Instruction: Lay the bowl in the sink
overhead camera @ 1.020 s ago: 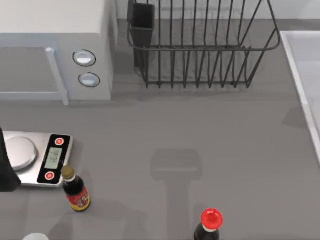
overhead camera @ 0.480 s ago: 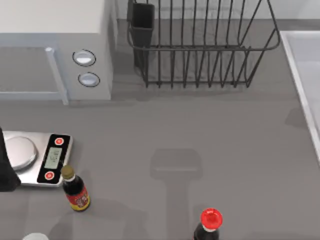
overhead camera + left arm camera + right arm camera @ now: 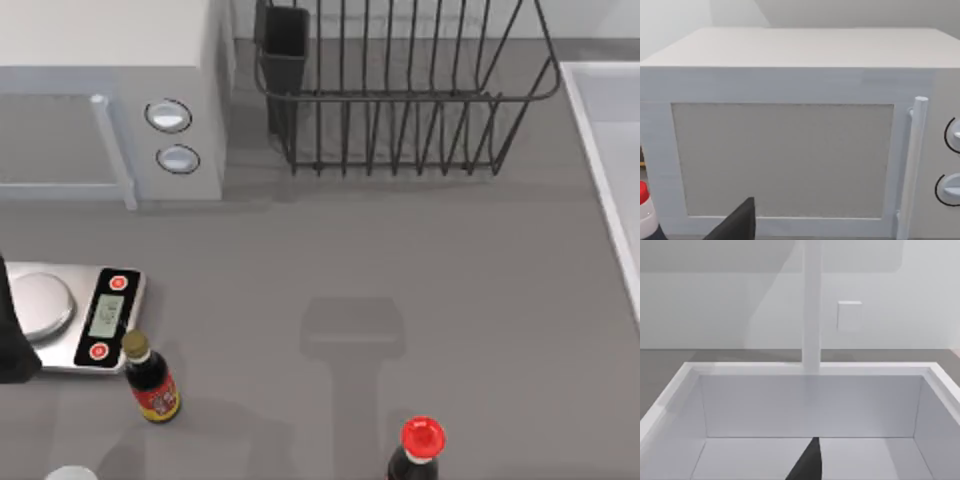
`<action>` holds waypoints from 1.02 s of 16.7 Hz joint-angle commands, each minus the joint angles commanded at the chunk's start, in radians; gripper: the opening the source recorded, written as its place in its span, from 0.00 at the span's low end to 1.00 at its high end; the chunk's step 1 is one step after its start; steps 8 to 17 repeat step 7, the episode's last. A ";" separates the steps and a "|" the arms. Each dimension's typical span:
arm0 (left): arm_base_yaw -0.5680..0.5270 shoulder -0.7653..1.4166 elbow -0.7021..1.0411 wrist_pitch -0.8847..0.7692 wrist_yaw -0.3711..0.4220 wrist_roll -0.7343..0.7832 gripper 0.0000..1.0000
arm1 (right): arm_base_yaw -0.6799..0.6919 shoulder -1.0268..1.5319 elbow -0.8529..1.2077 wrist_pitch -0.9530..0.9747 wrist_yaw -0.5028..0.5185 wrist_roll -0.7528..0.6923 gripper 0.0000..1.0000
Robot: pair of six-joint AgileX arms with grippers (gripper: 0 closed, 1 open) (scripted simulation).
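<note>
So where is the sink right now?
The sink sits at the table's right edge in the top view, just right of the black wire dish rack.

Soft, even light is falling from above, leaving the grey table (image 3: pixel 450 260) evenly lit without glare. A faint T-shaped shadow (image 3: pixel 352 345) is lying mid-table, and the dish rack (image 3: pixel 400 90) is casting thin shading beneath itself. Everything is staying sharp.
</note>
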 joint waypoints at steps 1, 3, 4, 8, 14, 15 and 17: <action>0.000 0.000 0.000 0.000 0.000 0.000 1.00 | 0.000 0.000 0.000 0.000 0.000 0.000 0.98; 0.000 0.000 0.000 0.000 0.000 0.000 1.00 | 0.000 0.000 0.000 0.000 0.000 0.000 1.00; 0.000 0.000 0.000 0.000 0.000 0.000 1.00 | 0.000 0.000 0.000 0.000 0.000 0.000 1.00; 0.000 0.000 0.000 0.000 0.000 0.000 1.00 | 0.000 0.000 0.000 0.000 0.000 0.000 1.00; 0.000 0.000 0.000 0.000 0.000 0.000 1.00 | 0.000 0.000 0.000 0.000 0.000 0.000 1.00; 0.000 0.000 0.000 0.000 0.000 0.000 1.00 | 0.000 0.000 0.000 0.000 0.000 0.000 1.00; 0.000 0.000 0.000 0.000 0.000 0.000 1.00 | 0.000 0.000 0.000 0.000 0.000 0.000 1.00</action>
